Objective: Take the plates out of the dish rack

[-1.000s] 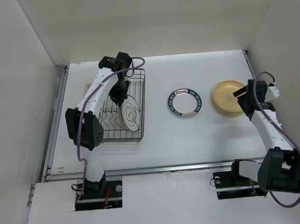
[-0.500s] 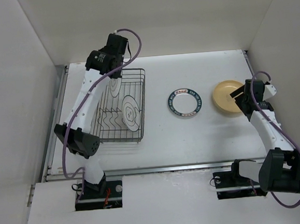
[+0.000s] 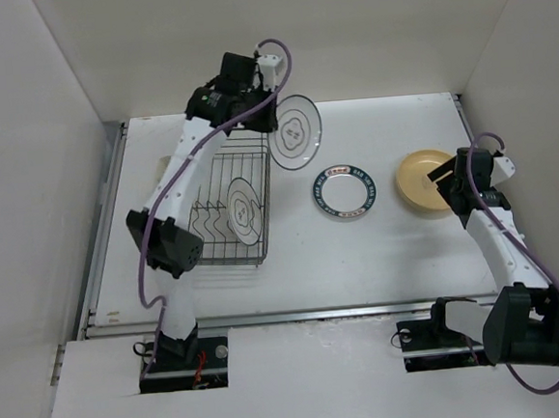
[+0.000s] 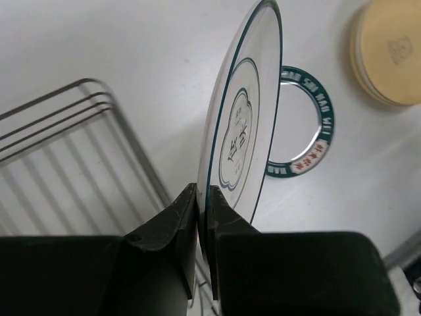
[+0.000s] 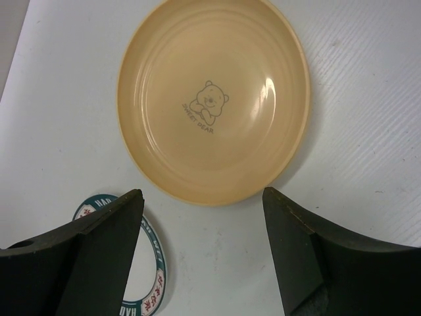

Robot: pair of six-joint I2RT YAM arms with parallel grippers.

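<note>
Held plate: I have a white plate (image 3: 294,130) with a dark rim ring gripped on edge. It is out of the dish rack (image 3: 205,215) and hangs just right of the rack's far right corner, above the worktop (image 3: 380,259).
Left jaws: Clenched on the lower rim of that plate, one finger on each face.
Right jaws: Spread wide and empty, hovering at the right side of the tan plate (image 3: 418,179), which lies flat at the right of the worktop.
In the rack: One more white plate (image 3: 243,210) stands in the dividers. I judge the job roughly three-quarters done.
Slip risk: My grip covers only a thin strip of rim, with most of the plate's weight out beyond it. A quick swing or a turn of the wrist could make it pivot or slide out.
Contact risk: The green-ringed plate (image 3: 344,191) lies flat between the rack and the tan plate, right where I would put this one down. If I lower it on edge, rim could strike rim. If I let go while it is tilted, it could roll.
Left wrist view alone: Shows the pinch itself and the plate edge-on. In the top view my wrist hides that contact.
Top view alone: Shows the plate in the rack and how far apart my two arms are. Neither wrist view shows either.
Right wrist view alone: Shows a small bear printed at the centre of the tan plate, and nothing between my right jaws.
</note>
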